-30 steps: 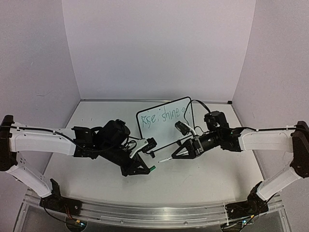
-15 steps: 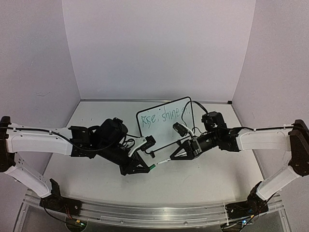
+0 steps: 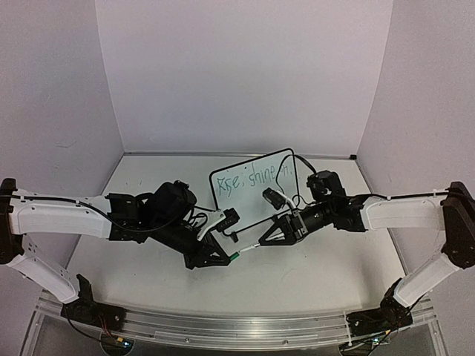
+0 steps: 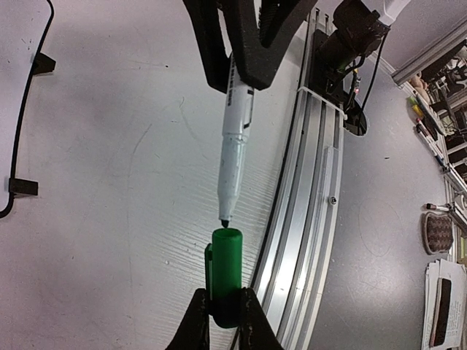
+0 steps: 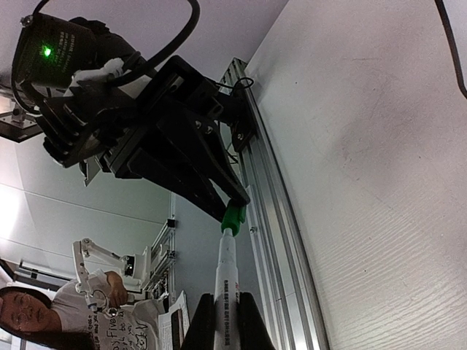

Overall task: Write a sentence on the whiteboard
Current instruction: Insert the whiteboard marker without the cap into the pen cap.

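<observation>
Your left gripper (image 4: 225,310) gripped the cap (image 4: 225,271), your right gripper (image 5: 225,321) the marker (image 5: 228,273), tip at the cap's mouth; the whiteboard (image 3: 241,204), bearing the sentence (image 3: 251,178), stood just behind them, likely light and tippy, best steadied by its frame edge.

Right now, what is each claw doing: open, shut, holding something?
The left gripper is shut on the green cap.
The right gripper is shut on the marker.

We see soft, even light from above, faint shadows on the pale wood-grain surface (image 3: 312,276). Wrist views bend the silver aluminium rail (image 4: 315,189); the top view is slightly soft.
</observation>
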